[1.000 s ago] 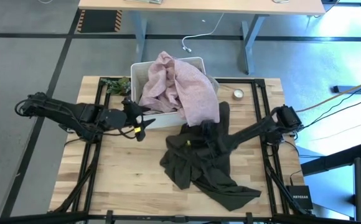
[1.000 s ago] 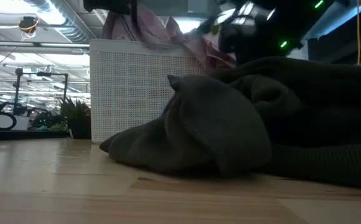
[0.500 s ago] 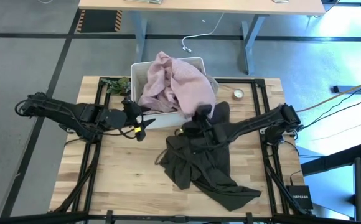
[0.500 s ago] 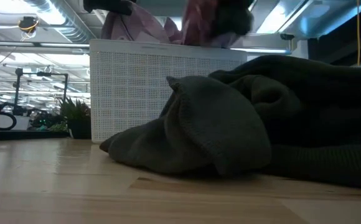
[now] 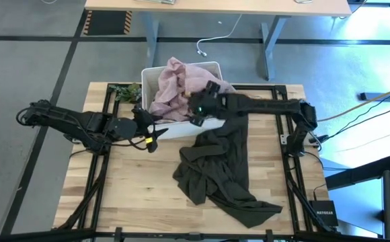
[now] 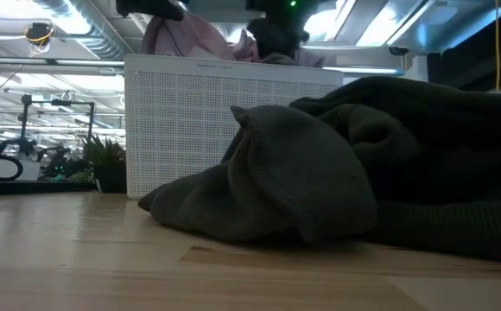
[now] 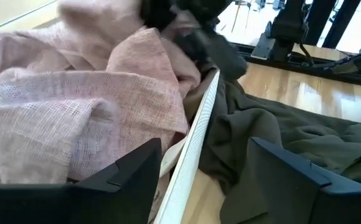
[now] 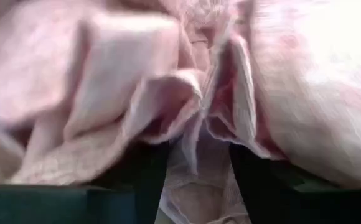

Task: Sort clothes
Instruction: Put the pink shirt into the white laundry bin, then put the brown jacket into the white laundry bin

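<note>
Right hand [image 5: 196, 109] reaching across the worktop [image 5: 128, 195] and over the near rim of the white bin [image 5: 180, 127], down among the folds of the dusty pink garment [image 5: 171, 84]; fingers [image 8: 143, 171] spread in the right wrist view, with a gathered ridge of pink cloth between them, though impossible to tell whether really pinched. Pink garment heaped in the bin, standing above the rim in the low view [image 6: 186, 39] and filling the bin side of the left wrist view [image 7: 75, 99]. Dark olive-grey garment [image 5: 215, 168] sprawled on the worktop in front of the bin, its upper end touching the bin's front wall, the rest trailing toward the near edge; in the low view [image 6: 320, 173] lying as a rumpled mound against the perforated bin wall [image 6: 190, 121]. Left hand [image 5: 148, 132] high over the worktop just beside the bin's left front corner, fingers [image 7: 124, 180] spread wide and holding nothing, pointing along the bin rim [image 7: 196, 143].
</note>
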